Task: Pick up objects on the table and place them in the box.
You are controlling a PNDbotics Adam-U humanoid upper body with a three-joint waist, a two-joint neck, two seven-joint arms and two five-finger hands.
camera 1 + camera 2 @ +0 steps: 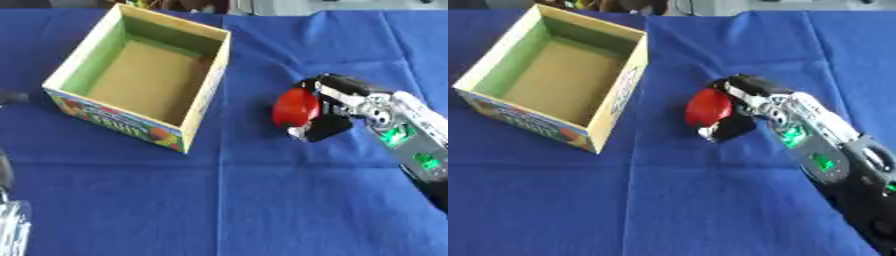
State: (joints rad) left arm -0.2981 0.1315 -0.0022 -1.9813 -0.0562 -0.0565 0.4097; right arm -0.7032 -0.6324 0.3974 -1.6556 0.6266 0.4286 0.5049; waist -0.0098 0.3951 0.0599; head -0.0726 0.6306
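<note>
A round red object (294,108) sits on the blue cloth to the right of the box, with my right hand (331,107) curled round it, thumb below and fingers above. The cardboard box (204,97) stands open-topped at the upper left, its inside bare and its front printed with fruit pictures. My right forearm (824,150) comes in from the lower right. A dark and silvery part of my left arm (10,210) shows at the lower left edge; the left hand itself is partly in view.
The blue cloth (262,200) covers the whole table, with a crease running down the middle. A strip of cloth separates the red object from the box's right wall.
</note>
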